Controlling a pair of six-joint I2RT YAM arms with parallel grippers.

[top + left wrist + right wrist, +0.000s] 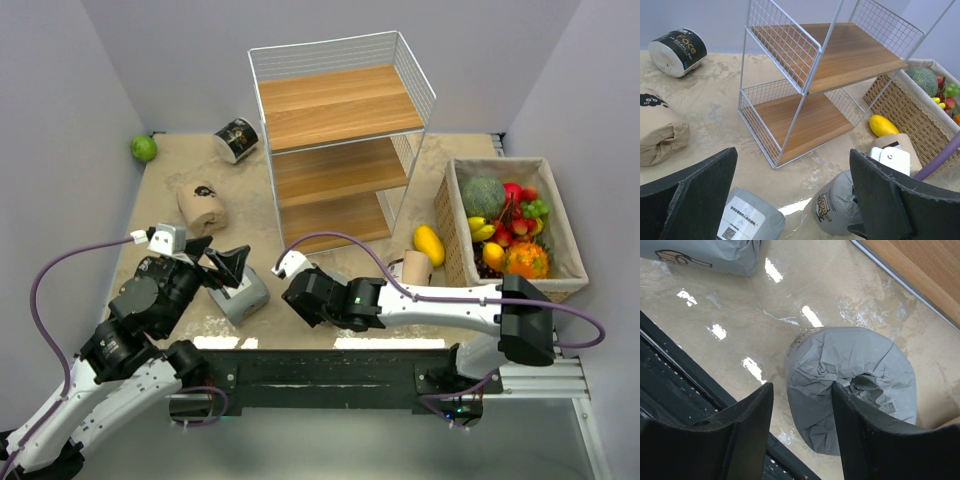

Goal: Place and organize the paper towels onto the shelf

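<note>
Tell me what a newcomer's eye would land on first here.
The tall wire shelf with wooden boards stands at the middle back, nothing on the boards in view. Wrapped rolls lie scattered on the table: a black roll back left, a beige roll nearer, a grey roll by the right gripper. At the right sits a basket of bright fruit.

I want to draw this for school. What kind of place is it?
Probably a robot practice booth, not a real kitchen: plain walls box in one table, robot arms are bolted at its edge, and a shelf, fruit basket and paper towels sit like props.
</note>
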